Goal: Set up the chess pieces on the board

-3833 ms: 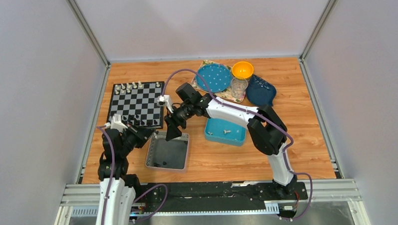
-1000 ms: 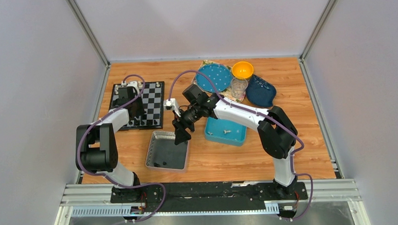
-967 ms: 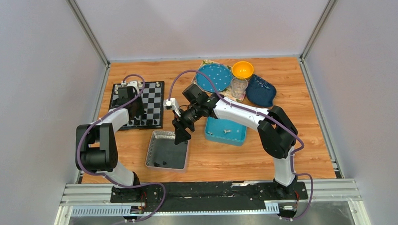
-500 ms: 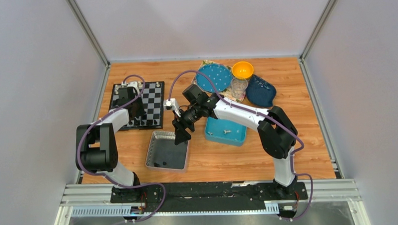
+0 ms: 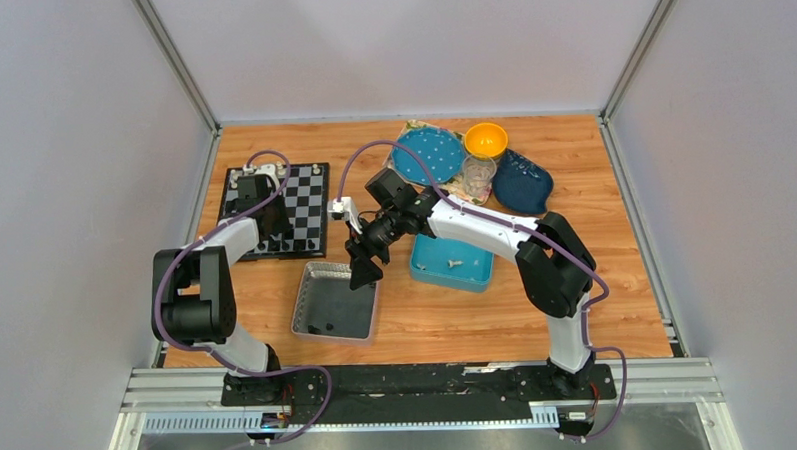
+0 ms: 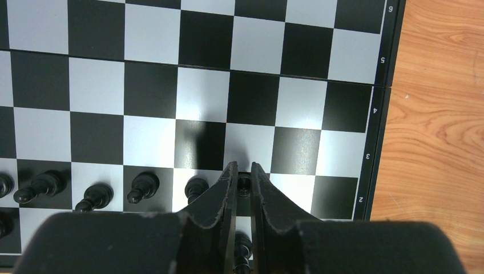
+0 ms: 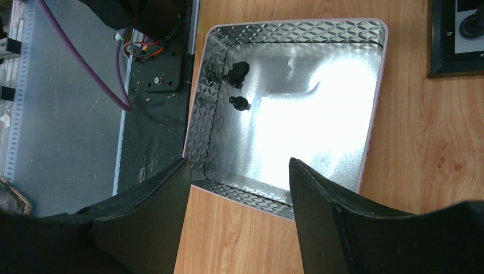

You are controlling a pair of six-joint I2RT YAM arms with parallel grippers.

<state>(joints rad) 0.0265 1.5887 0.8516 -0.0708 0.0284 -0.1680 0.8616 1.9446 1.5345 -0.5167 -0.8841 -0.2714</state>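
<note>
A light brown wooden table (image 5: 578,309) carries the flat square black-and-white checkered chessboard with a dark border (image 5: 309,203) at its left side. Nearer the arms' bases and just right of the board's near corner sits a rectangular silver metal tray with embossed walls (image 5: 299,308), and a blue square tray (image 5: 452,283) lies just to its right. The left gripper (image 6: 243,166) reaches over the board's near right part, pointing down at it. Its two black fingers (image 6: 228,188) stand only a narrow gap apart, and the wrist view does not show whether they press on anything. The right gripper (image 7: 238,165) hangs above the silver tray, its fingers (image 7: 160,211) spread wide with nothing between them. One small black chess pawn (image 6: 243,184) stands on the board in the slot between the left fingertips, on the second rank from the near border. It continues a row of other black pawns (image 6: 142,186) running to its left. A further black piece (image 6: 242,245) shows lower in the same gap. Two small black pieces (image 7: 237,73) lie in a corner of the silver tray, well apart from the right fingers. A few cream-white pieces (image 5: 454,262) lie in the blue tray.
</note>
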